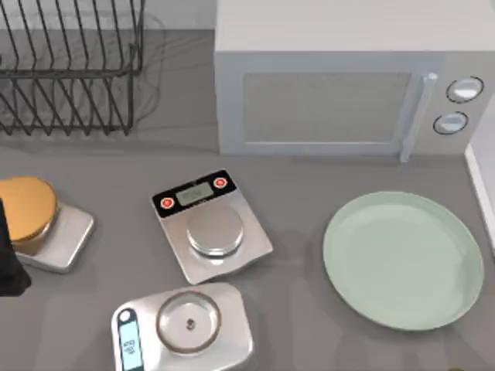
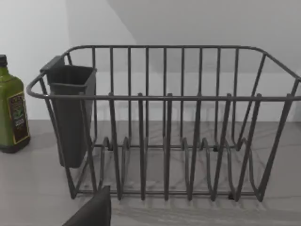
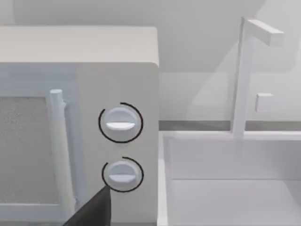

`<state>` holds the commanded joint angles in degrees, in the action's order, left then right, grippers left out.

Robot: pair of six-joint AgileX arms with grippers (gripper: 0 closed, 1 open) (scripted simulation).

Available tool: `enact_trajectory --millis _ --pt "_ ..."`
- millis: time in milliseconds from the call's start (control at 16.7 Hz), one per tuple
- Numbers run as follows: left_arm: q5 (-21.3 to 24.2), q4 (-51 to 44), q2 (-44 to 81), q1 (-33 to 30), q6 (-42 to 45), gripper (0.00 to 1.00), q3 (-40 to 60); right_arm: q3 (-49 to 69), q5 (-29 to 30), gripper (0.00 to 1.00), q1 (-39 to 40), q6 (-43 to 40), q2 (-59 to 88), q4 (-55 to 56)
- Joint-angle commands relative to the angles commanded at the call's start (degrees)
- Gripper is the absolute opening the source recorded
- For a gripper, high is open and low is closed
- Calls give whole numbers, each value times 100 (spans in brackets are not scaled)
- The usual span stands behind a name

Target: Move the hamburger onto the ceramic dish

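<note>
The ceramic dish (image 1: 402, 259), a large pale mint-green plate with nothing on it, lies at the table's right in front of the microwave. The hamburger is on the scale at the left. My left arm (image 1: 8, 255) is a dark shape at the table's left edge, beside the golden-yellow domed hamburger (image 1: 27, 209) on a scale. A dark part of my left gripper (image 2: 91, 212) points toward the wire dish rack (image 2: 164, 122). A dark part of my right gripper (image 3: 91, 209) points at the microwave's knobs (image 3: 121, 123).
A white microwave (image 1: 332, 85) stands at the back, with the dish rack (image 1: 69, 62) at the back left. Three steel scales sit at left (image 1: 66, 243), centre (image 1: 210, 228) and front (image 1: 186, 328). A green bottle (image 2: 11, 113) stands beside the rack.
</note>
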<state>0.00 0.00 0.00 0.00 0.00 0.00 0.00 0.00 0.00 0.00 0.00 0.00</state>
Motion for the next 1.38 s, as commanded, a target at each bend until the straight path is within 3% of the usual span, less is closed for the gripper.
enact_trajectory --millis 180,420,960,1380 --pt "0 0 0 0 0 100 0 57 -4 100 5 -64 73 -71" --pt "0 0 0 0 0 100 0 660 -14 100 18 -735 938 -835" --pt "0 0 0 0 0 100 0 2867 26 100 3 -3353 5267 -3977" --pt "0 0 0 0 0 100 0 4115 35 100 3 -4745 7377 -5582"
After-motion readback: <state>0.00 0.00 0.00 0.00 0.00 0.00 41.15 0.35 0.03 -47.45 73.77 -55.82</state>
